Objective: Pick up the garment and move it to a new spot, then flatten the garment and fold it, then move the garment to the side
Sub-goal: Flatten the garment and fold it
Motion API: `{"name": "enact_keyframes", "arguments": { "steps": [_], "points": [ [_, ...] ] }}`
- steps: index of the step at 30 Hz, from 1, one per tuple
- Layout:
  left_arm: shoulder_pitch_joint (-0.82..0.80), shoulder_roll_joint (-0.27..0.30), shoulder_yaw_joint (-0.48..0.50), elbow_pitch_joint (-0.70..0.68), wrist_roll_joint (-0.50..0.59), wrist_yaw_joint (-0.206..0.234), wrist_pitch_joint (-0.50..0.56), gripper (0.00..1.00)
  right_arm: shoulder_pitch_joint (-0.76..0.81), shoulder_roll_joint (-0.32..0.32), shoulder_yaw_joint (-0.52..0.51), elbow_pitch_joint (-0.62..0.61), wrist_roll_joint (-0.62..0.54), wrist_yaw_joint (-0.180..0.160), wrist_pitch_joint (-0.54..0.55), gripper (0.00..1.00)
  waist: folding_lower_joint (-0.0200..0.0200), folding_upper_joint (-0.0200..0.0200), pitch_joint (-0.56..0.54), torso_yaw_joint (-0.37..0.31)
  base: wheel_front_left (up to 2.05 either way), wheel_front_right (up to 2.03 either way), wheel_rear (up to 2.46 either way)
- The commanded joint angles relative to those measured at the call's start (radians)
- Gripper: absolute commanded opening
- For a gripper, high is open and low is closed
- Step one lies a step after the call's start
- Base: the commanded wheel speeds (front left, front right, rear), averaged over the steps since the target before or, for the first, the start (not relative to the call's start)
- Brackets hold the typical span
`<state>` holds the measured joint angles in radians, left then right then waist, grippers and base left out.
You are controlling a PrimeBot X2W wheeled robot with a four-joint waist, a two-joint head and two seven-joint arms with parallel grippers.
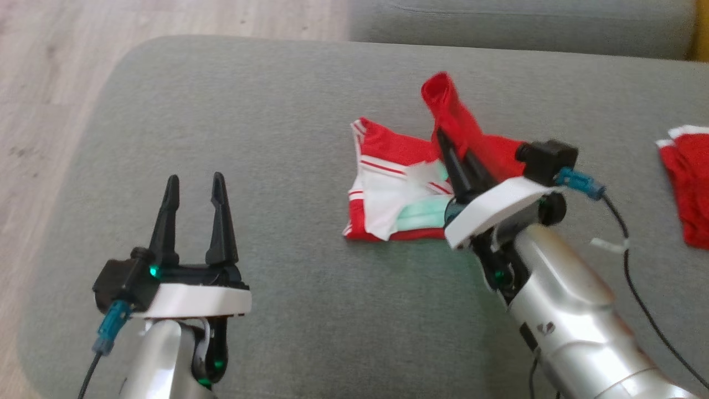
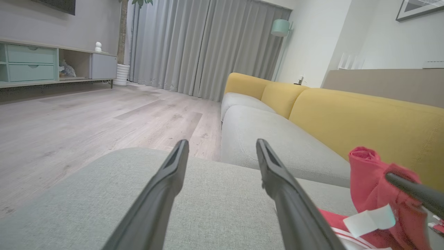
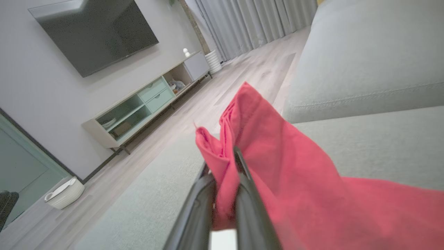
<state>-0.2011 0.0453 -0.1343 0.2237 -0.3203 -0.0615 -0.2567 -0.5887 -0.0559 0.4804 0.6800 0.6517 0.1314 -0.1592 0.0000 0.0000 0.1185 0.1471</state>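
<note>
**Red garment pinched by the right gripper**

The right gripper (image 1: 450, 143) (image 3: 222, 161) is seen with its fingers pressed together on a fold of the red and white garment (image 1: 390, 166) (image 3: 277, 156) (image 2: 367, 173). The pinched fold is drawn up into a peak past the fingertips. The rest of the cloth is spread on the grey cushion (image 1: 277, 127) below the gripper and to its left. The right arm is angled in low from the right, its fingers slanted forward and to the left.

The left gripper (image 1: 196, 180) (image 2: 222, 142) is held spread wide, with nothing between its fingers, which are pointed forward. A broad stretch of bare cushion is left between the two grippers. The cushion's rounded edge and the wooden floor (image 1: 50, 72) are found to the left of the left gripper. A second red cloth (image 1: 687, 183) is laid well to the right of the right gripper.
</note>
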Motion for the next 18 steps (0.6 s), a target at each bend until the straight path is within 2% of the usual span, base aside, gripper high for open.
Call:
{"name": "enact_keyframes", "arguments": {
  "steps": [1,8,17,18],
  "points": [
    [-0.025,0.005,0.014,-0.030,-0.011,0.007,-0.005,1.00,-0.027,0.006,0.047,0.006,0.027,-0.001,-0.022,0.00,0.0000,0.0000,0.001,0.030,0.00,0.00,0.00],
    [-0.031,0.005,-0.045,-0.029,-0.045,0.024,-0.005,1.00,-0.075,0.006,0.128,0.155,0.081,-0.001,-0.067,0.00,0.0000,0.0000,0.022,0.110,0.00,0.00,0.00],
    [-0.035,0.005,-0.060,-0.023,-0.051,0.031,-0.005,1.00,-0.110,0.006,0.220,0.245,0.141,-0.001,-0.090,0.00,0.0000,0.0000,0.039,0.162,0.00,0.00,0.00],
    [-0.033,0.005,-0.060,-0.020,-0.051,0.032,-0.005,1.00,-0.109,0.006,0.244,0.248,0.145,-0.001,-0.091,0.65,0.0000,0.0000,0.039,0.163,0.00,0.00,0.00]
  ]
}}
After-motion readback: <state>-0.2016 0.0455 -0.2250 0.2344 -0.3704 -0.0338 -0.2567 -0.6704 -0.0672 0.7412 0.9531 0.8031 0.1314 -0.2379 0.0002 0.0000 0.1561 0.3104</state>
